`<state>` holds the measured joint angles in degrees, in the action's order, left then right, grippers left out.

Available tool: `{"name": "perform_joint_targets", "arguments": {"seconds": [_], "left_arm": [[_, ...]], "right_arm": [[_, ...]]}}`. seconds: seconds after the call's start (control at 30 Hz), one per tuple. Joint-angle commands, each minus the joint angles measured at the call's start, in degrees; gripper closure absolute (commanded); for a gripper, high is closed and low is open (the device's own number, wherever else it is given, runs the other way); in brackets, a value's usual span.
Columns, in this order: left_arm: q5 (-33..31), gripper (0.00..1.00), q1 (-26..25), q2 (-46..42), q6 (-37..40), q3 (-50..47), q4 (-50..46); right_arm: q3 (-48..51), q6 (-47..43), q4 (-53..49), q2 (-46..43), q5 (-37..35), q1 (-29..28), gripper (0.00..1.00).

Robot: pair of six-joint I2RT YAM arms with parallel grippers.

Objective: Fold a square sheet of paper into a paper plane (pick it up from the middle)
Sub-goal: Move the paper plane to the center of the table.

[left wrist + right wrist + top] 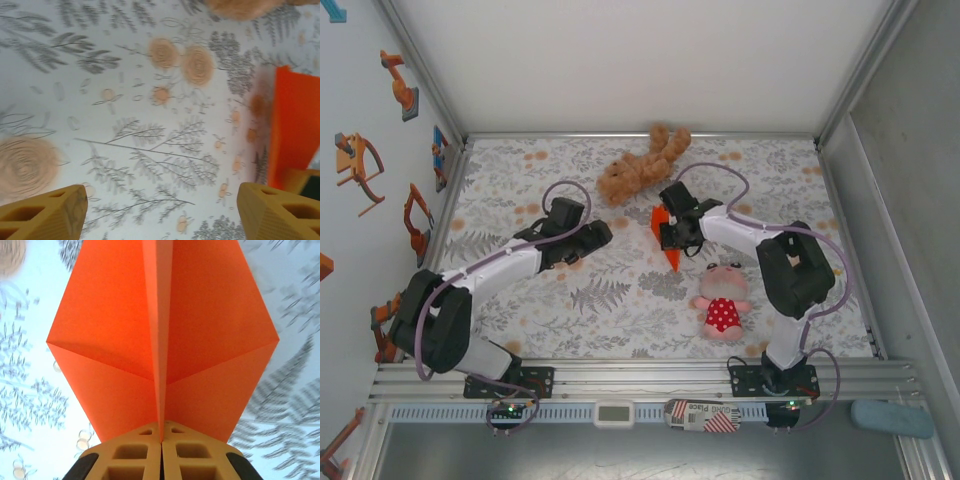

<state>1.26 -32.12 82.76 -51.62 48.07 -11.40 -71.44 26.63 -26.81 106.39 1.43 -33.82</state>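
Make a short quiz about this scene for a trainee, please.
1. True or false: the left pincer is open and empty.
2. Of the bear and the doll, which lies farther back on the table? A. bear B. doll
3. Fill in: the right pincer grips the paper plane along its centre ____.

Key: 1 true; 2 A; 3 crease.

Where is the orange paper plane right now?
From above, the paper plane is near the middle of the table, pinched in the right hand, just below the brown bear and up-left of the pink doll.
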Motion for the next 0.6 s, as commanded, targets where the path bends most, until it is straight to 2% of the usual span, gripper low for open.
{"name": "perform_joint_targets", "arguments": {"seconds": [0.0,0.23,0.37,0.57], "left_arm": [[-3.4,0.19,0.71,-2.2,0.99,-1.38,-4.61],[-3.77,0.15,1.07,-2.59,1.0,-1.8,-5.48],[-3.66,0.15,1.14,-2.44,0.99,-1.76,-5.56],[-3.43,0.14,1.26,-2.08,1.08,-1.67,-5.42]], "right_arm": [[-2.23,-1.42,-2.37,2.2,-1.43,0.84,0.92],[-3.79,-0.11,-2.15,5.91,-0.38,2.0,0.89],[-3.75,0.15,-2.17,6.68,-0.68,2.11,0.84],[-3.36,0.64,-2.15,7.93,-1.47,2.1,0.84]]}}
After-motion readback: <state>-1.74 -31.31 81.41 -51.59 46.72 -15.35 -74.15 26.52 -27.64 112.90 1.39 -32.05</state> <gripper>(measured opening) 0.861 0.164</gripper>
